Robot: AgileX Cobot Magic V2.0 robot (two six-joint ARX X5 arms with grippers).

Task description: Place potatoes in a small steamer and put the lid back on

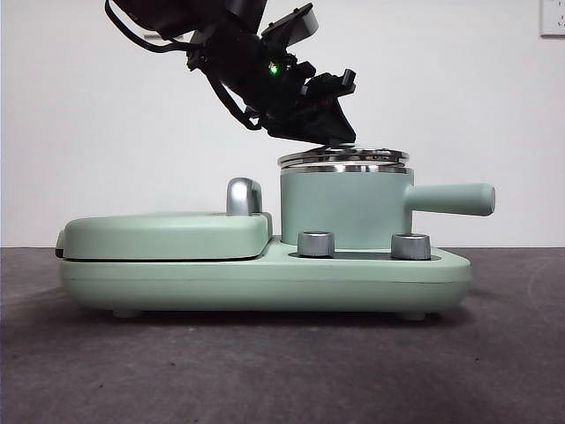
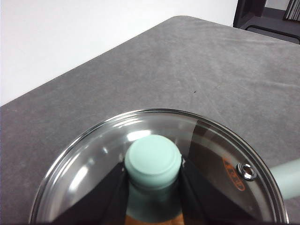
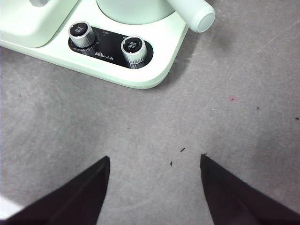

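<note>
The mint-green small steamer (image 1: pixel 340 208) stands on the right half of the green appliance base, its long handle (image 1: pixel 452 199) pointing right. The glass lid (image 1: pixel 344 158) lies at the pot's steel rim; I cannot tell whether it is fully seated. My left gripper (image 1: pixel 331 132) comes down from the upper left and is shut on the lid's green knob (image 2: pixel 153 161). Through the glass (image 2: pixel 93 164) a strip of orange-brown potato (image 2: pixel 145 219) shows under the knob. My right gripper (image 3: pixel 154 159) is open and empty over the grey table in front of the appliance.
The flat green hinged grill plate (image 1: pixel 168 234) with its chrome handle (image 1: pixel 244 196) is closed to the left of the pot. Two steel dials (image 1: pixel 316 244) (image 1: pixel 410 246) sit on the base front (image 1: pixel 265 283). The steamer handle's end (image 3: pixel 205 19) juts towards the right gripper's side.
</note>
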